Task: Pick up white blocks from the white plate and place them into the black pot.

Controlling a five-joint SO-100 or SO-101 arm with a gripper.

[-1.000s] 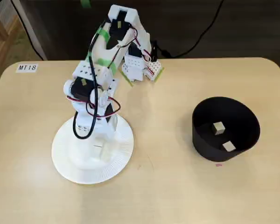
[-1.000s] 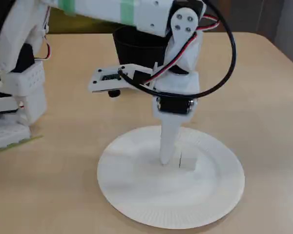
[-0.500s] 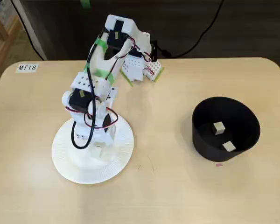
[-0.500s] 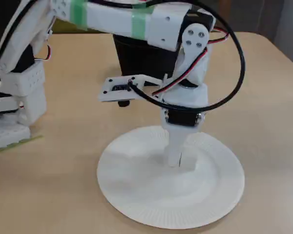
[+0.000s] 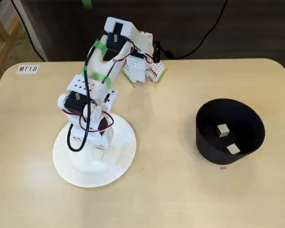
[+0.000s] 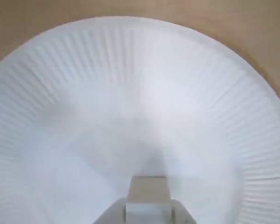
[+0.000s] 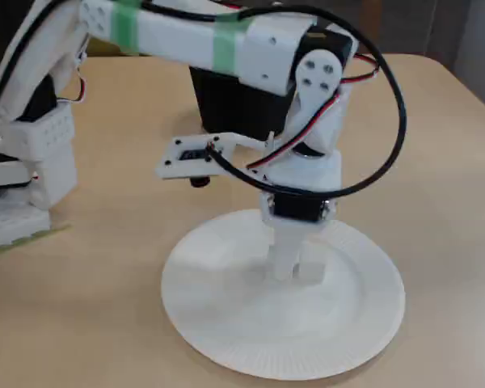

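From where I sit, the wrist view is mostly white on white: the white plate (image 6: 130, 70) fills it, its ribbed rim arcing across the top, and the center is blurred. At the bottom edge I see a small cream block (image 6: 148, 187) with the end effector (image 6: 148, 205) right around it, a pale finger on each side touching its faces, so I read it as clamped on that block. The lower part of the block is cut off by the frame edge.

In a fixed view from above, the arm's wrist covers the block entirely; I only see the end effector (image 5: 96, 145) pointing straight down onto the plate (image 5: 121, 164), toward the plate's upper middle. In a fixed view from the side, the fingers (image 7: 283, 257) stand upright on the plate (image 7: 226, 323) and another block (image 7: 314, 268) shows as a small white cube beside them, hard to separate from the plate.

The black pot (image 5: 247, 123) sits on the table (image 5: 171, 199) well apart from the plate, on the plate's right in the view from above. It is round, matte, tall-walled, open end up. Inside it I count 2 white blocks (image 5: 223, 130), off-white cubes, one nearer the pot's center, the other (image 5: 233, 149) near its front wall. In the side view the pot (image 7: 226, 101) is half hidden behind the arm.
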